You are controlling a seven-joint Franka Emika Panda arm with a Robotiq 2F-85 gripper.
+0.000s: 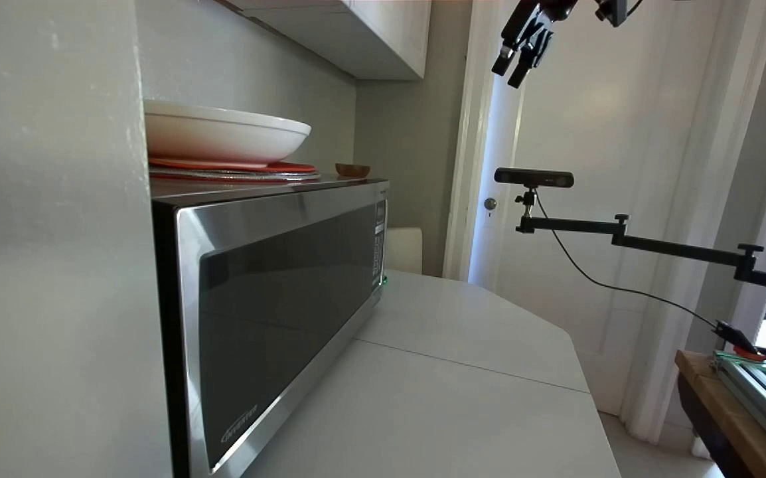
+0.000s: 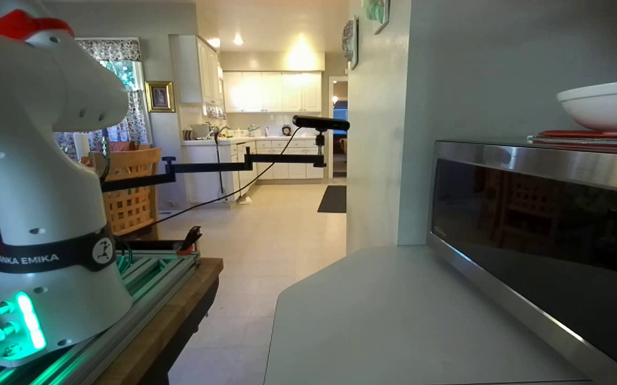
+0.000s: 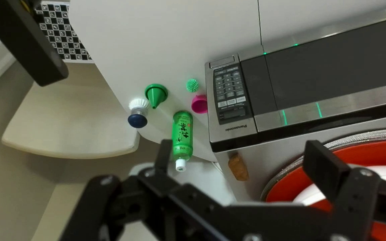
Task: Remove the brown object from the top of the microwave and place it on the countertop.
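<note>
One small brown object [image 3: 238, 167] is lying on top of the stainless-steel microwave [image 1: 283, 299], near the end with the keypad [image 3: 230, 88]. In the wrist view it is showing as an orange-brown, oblong lump with uneven sides; in an exterior view the brown object [image 1: 352, 171] is looking low and shallow, with a darker upper edge and a rounded underside. Its long axis is running from the microwave's front toward its back, roughly along the nearby side edge, and slanting a little in the wrist view. Which end is facing forward cannot be told. The gripper [image 1: 510, 70] is hanging higher than the microwave, well apart from the object; its black fingers [image 3: 164, 155] are standing wide apart and holding nothing. In the wrist view the brown object is appearing about midway between those fingers, though it is lying well below them. Red plates [image 3: 373, 151] are sitting just beside the object, under a white bowl [image 1: 224, 129], and the pale countertop [image 1: 476, 418] is stretching out in front of the microwave.
</note>
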